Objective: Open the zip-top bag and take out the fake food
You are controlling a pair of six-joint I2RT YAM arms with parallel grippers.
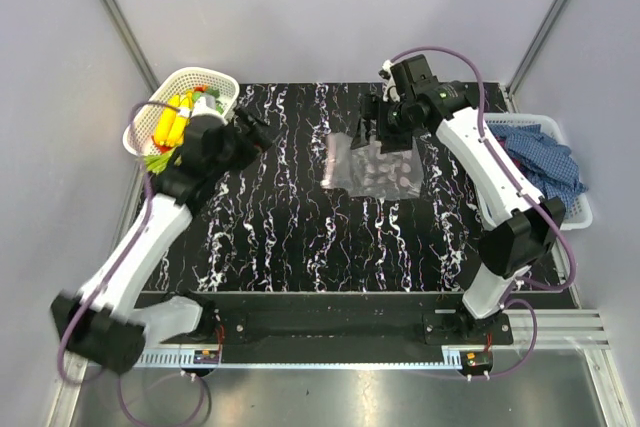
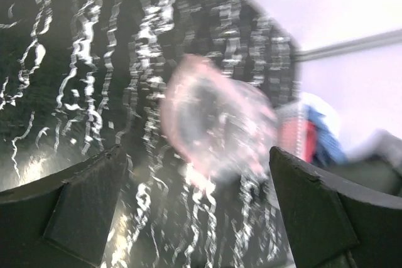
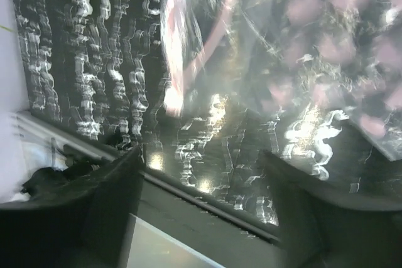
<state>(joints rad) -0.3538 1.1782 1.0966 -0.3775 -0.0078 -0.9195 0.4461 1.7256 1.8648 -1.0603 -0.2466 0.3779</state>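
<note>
Fingers spread, holding nothing: right gripper [image 1: 372, 137] at the zip-top bag's [image 1: 380, 169] far edge, left gripper [image 1: 258, 132] left of it.

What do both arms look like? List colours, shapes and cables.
Left arm and right arm match: white shell links, black joints and bases, a lilac cable looping along each. Each tool is black; the left tool has dark, blocky, wedge-shaped fingers.

The left arm [image 1: 150, 237] and right arm [image 1: 487, 162] share white link shells and black joint housings. Mauve-grey cables [image 1: 450, 53] loop along both, arching at 12 o'clock over the right wrist. Fingers [image 2: 81, 211] are matte black, blocky wedges with bevelled edges.
</note>
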